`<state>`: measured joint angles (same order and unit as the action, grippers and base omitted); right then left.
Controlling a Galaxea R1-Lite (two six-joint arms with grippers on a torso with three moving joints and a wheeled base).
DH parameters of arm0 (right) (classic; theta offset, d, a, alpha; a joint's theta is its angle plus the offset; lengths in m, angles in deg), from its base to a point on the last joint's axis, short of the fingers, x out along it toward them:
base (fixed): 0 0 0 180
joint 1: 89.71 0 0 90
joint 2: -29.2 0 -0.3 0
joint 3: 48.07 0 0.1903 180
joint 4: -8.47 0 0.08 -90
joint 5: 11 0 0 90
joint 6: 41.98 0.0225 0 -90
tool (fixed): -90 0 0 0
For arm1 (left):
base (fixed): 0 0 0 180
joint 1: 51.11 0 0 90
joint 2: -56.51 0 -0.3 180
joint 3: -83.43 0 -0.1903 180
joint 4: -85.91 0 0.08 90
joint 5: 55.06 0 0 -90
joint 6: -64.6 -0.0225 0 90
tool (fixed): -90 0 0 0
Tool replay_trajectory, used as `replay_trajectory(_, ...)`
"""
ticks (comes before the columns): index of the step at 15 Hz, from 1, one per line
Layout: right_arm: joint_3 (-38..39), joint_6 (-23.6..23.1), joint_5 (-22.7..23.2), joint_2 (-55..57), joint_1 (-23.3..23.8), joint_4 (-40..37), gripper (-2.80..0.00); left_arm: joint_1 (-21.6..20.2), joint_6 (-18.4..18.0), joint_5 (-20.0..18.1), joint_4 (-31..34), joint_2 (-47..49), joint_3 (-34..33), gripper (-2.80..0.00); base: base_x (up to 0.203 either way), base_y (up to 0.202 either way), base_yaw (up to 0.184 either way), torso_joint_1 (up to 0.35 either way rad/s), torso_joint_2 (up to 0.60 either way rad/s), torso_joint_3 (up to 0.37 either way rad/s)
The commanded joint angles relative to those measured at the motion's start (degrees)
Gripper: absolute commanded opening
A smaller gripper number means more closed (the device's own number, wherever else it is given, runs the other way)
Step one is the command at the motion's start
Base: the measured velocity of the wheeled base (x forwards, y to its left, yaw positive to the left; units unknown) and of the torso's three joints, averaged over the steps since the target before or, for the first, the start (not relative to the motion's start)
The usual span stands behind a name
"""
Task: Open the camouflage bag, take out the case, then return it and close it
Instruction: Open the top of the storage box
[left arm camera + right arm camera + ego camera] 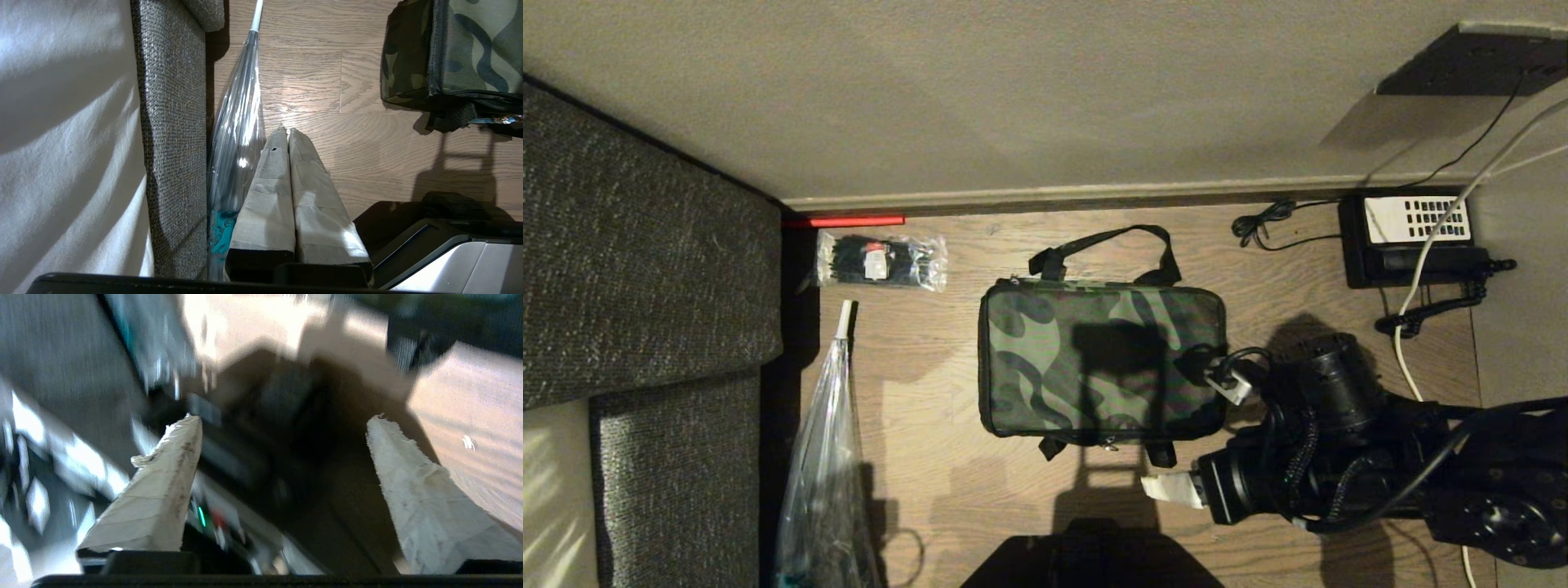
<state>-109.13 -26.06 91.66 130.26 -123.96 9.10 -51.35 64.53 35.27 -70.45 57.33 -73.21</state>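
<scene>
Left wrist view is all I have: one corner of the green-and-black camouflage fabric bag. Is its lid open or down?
Observer: Down. In the head view the camouflage bag lies flat on the wooden floor, with no interior showing.
Operator: Where is the right gripper?
Observer: The right gripper is by the bag's near right corner, its fingers apart with nothing between them.
Operator: And the flat black case?
Observer: It is not visible in any view.
</scene>
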Motion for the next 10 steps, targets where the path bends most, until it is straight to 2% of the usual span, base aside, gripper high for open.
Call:
replay_trajectory(1,-1.14,4.75,-5.6,6.11,-3.09,7.87,0.0,-0.02,-0.01,0.03,-0.07,-0.11,-0.18,-2.8,0.0,0.0,0.0,0.0,0.0,0.0)
replay_trajectory(4,-1.4,9.24,-12.89,11.14,-7.44,15.12,0.0,-0.02,-0.01,0.02,-0.01,-0.2,-0.18,-2.8,0.0,0.0,0.0,0.0,0.0,0.0)
replay_trajectory(7,-0.98,9.47,-17.89,16.94,-8.79,21.39,0.0,-0.02,-0.01,0.09,-0.01,-0.11,-0.18,-2.8,0.0,0.0,0.0,0.0,0.0,0.0)
replay_trajectory(10,-1.1,9.12,-19.33,19.99,-8.92,22.61,0.0,-0.02,-0.01,0.02,-0.01,-0.11,-0.18,-2.8,0.0,0.0,0.0,0.0,0.0,0.0)
